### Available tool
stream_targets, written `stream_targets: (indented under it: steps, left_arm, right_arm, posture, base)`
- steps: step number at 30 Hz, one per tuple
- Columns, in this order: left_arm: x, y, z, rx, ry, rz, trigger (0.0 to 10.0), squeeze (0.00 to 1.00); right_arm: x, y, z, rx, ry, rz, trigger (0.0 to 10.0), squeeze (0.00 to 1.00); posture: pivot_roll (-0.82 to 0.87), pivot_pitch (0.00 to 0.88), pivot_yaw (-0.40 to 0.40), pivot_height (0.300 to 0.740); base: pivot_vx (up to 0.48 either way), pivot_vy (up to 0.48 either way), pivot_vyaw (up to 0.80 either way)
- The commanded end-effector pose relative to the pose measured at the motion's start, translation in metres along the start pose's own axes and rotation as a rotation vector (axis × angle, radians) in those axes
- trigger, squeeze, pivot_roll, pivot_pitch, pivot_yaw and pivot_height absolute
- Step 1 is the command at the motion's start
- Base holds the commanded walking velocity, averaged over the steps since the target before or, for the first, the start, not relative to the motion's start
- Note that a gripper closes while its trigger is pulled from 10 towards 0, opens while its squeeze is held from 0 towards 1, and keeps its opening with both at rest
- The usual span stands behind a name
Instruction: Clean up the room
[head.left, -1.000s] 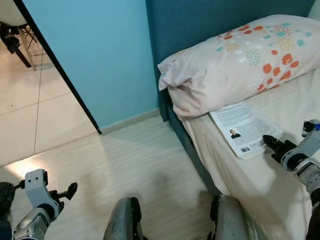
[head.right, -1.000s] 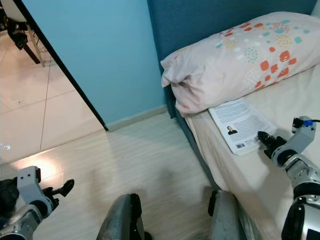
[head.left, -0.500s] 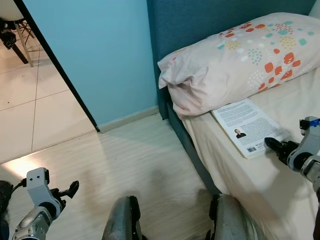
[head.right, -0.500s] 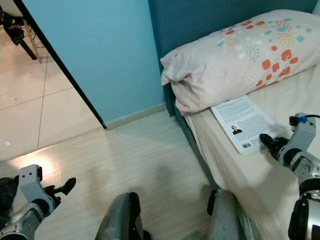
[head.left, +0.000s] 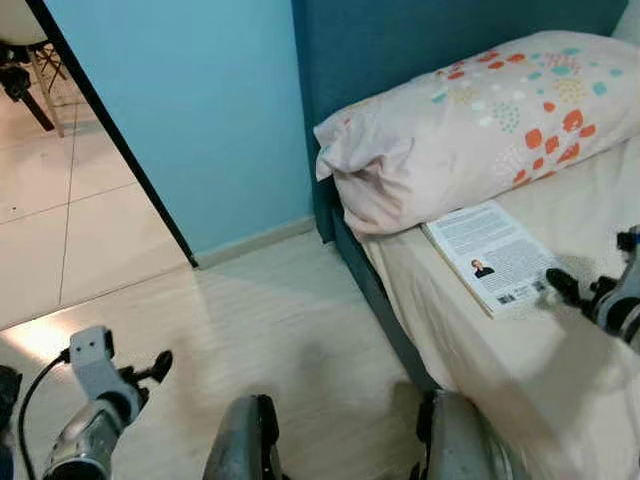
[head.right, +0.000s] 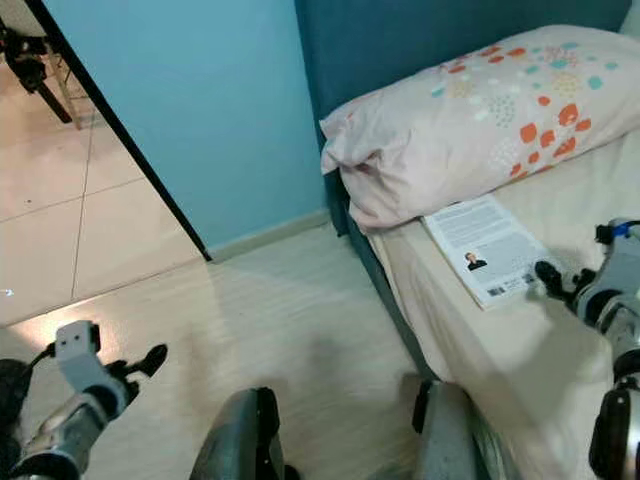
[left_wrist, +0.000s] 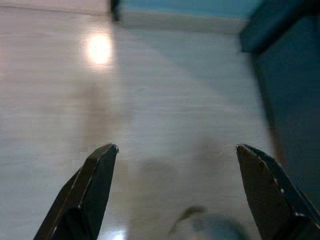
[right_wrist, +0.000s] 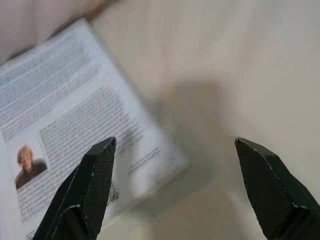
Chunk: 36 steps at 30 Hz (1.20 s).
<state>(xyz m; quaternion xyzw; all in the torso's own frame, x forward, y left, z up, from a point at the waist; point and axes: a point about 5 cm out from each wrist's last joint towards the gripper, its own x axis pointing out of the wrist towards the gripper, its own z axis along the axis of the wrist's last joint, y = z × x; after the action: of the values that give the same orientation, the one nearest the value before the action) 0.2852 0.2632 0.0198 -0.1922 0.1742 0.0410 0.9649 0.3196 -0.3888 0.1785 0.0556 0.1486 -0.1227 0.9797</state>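
One thing to tidy: a thin white paperback book (head.left: 492, 256) lies back cover up on the cream bed sheet (head.left: 560, 370), just below the flowered pink pillow (head.left: 470, 125) and near the edge of the mattress.
Right hand: our right hand (head.right: 556, 279) hovers low at the near corner of the book; in the right wrist view its two black fingers (right_wrist: 90, 187) stand wide apart, one over the printed cover and one over the bare sheet, and they hold nothing.
Left hand: our left hand (head.left: 155, 366) hangs idle over the pale wooden floor (head.left: 280, 330), its fingers also spread apart and empty.
Step, as we judge: we are drawing our right hand away from the book.
Risk one: the book lies flat on soft bedding, so a finger may press it down into the sheet and slide over the cover instead of getting under the edge.
Risk two: the fingers may catch a fold of sheet together with the book and drag the bedding.
Risk three: a push toward the mattress edge may send the book over the dark teal bed frame (head.left: 375, 290) onto the floor.
Risk four: a hold on one corner alone may let the pages fan open and the book slip out.
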Motion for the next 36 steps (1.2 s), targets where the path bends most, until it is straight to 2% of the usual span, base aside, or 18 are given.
stream_targets:
  steps: [1, 5, 6, 10, 13, 14, 15, 16, 17, 18, 19, 20, 22, 24, 25, 26, 28, 36]
  left_arm:
    - [0.001, 0.0, 0.0, -0.006, -0.001, 0.021, 10.0, 0.0]
    - [0.004, 0.001, 0.008, 0.004, -0.022, 0.055, 10.0, 0.0]
    - [0.009, 0.003, 0.024, 0.037, -0.057, 0.128, 10.0, 0.0]
    - [0.011, 0.003, 0.032, 0.054, -0.072, 0.162, 10.0, 0.0]
    - [0.019, -0.008, 0.041, 0.06, -0.089, 0.193, 10.0, 0.0]
    - [0.019, -0.008, 0.041, 0.06, -0.089, 0.193, 10.0, 0.0]
    - [0.021, -0.014, 0.036, 0.054, -0.073, 0.192, 10.0, 0.0]
    - [0.021, -0.014, 0.036, 0.054, -0.073, 0.192, 10.0, 0.0]
    - [0.023, -0.019, 0.031, 0.052, -0.053, 0.19, 10.0, 0.0]
    - [0.023, -0.019, 0.031, 0.052, -0.053, 0.19, 10.0, 0.0]
    - [0.024, -0.025, 0.023, 0.046, -0.029, 0.186, 10.0, 0.0]
    - [0.024, -0.025, 0.023, 0.046, -0.029, 0.186, 10.0, 0.0]
    - [0.025, -0.037, 0.007, 0.044, 0.011, 0.166, 10.0, 0.0]
    - [0.025, -0.037, 0.007, 0.044, 0.011, 0.166, 10.0, 0.0]
    - [0.024, -0.045, -0.008, 0.053, 0.043, 0.146, 10.0, 0.0]
    - [0.024, -0.045, -0.008, 0.053, 0.043, 0.146, 10.0, 0.0]
    - [0.021, -0.049, -0.021, 0.07, 0.07, 0.122, 10.0, 0.0]
    - [0.01, -0.056, -0.051, 0.162, 0.125, 0.04, 10.0, 0.0]
  right_arm:
    - [-0.003, -0.004, 0.019, -0.012, -0.033, -0.027, 10.0, 0.0]
    - [-0.004, -0.005, 0.034, 0.043, -0.12, -0.039, 10.0, 0.0]
    - [-0.001, 0.012, 0.046, 0.12, -0.257, 0.064, 10.0, 0.0]
    - [0.002, 0.026, 0.048, 0.175, -0.32, 0.154, 10.0, 0.0]
    - [0.002, 0.105, 0.023, 0.217, -0.404, 0.495, 10.0, 0.0]
    - [0.002, 0.105, 0.023, 0.217, -0.404, 0.495, 10.0, 0.0]
    - [-0.004, 0.135, 0.008, 0.223, -0.4, 0.606, 10.0, 0.0]
    - [-0.004, 0.135, 0.008, 0.223, -0.4, 0.606, 10.0, 0.0]
    - [-0.011, 0.161, -0.005, 0.252, -0.382, 0.698, 10.0, 0.0]
    - [-0.011, 0.161, -0.005, 0.252, -0.382, 0.698, 10.0, 0.0]
    - [-0.018, 0.188, -0.024, 0.292, -0.339, 0.776, 10.0, 0.0]
    - [-0.018, 0.188, -0.024, 0.292, -0.339, 0.776, 10.0, 0.0]
    - [-0.027, 0.226, -0.067, 0.317, -0.221, 0.854, 10.0, 0.0]
    - [-0.027, 0.226, -0.067, 0.317, -0.221, 0.854, 10.0, 0.0]
    - [-0.031, 0.232, -0.103, 0.3, -0.14, 0.803, 10.0, 0.0]
    - [-0.031, 0.232, -0.103, 0.3, -0.14, 0.803, 10.0, 0.0]
    - [-0.031, 0.221, -0.124, 0.242, -0.107, 0.717, 10.0, 0.0]
    - [-0.048, 0.2, -0.156, 0.09, -0.03, 0.594, 10.0, 0.0]
  posture:
    - [0.07, 0.06, 0.067, 0.54]
    - [0.06, 0.033, 0.068, 0.54]
    - [0.06, 0.0, 0.048, 0.545]
    - [0.05, 0.0, 0.043, 0.55]
    - [0.04, 0.0, 0.034, 0.565]
    - [0.04, 0.0, 0.034, 0.565]
    - [0.03, 0.0, 0.028, 0.57]
    - [0.03, 0.0, 0.028, 0.57]
    - [0.02, 0.0, 0.025, 0.575]
    - [0.02, 0.0, 0.025, 0.575]
    - [0.01, 0.0, 0.021, 0.58]
    - [0.01, 0.0, 0.021, 0.58]
    - [0.01, 0.0, 0.009, 0.59]
    - [0.01, 0.0, 0.009, 0.59]
    - [0.0, 0.0, 0.005, 0.6]
    - [0.0, 0.0, 0.005, 0.6]
    - [0.0, 0.0, 0.005, 0.61]
    - [-0.01, 0.0, 0.008, 0.634]
  base:
    - [0.0, 0.0, 0.0]
    - [0.0, 0.0, 0.0]
    - [0.0, 0.0, 0.0]
    - [0.0, 0.0, 0.0]
    - [0.0, 0.0, 0.0]
    - [0.0, 0.0, 0.0]
    - [0.0, 0.0, 0.0]
    - [0.0, 0.0, 0.0]
    - [0.0, 0.0, 0.0]
    - [0.0, 0.0, 0.0]
    - [0.0, 0.0, 0.0]
    - [0.0, 0.0, 0.0]
    - [0.0, 0.0, 0.0]
    - [0.0, 0.0, 0.0]
    - [0.0, 0.0, 0.0]
    - [0.0, 0.0, 0.0]
    - [0.0, 0.0, 0.0]
    - [0.0, 0.0, 0.0]
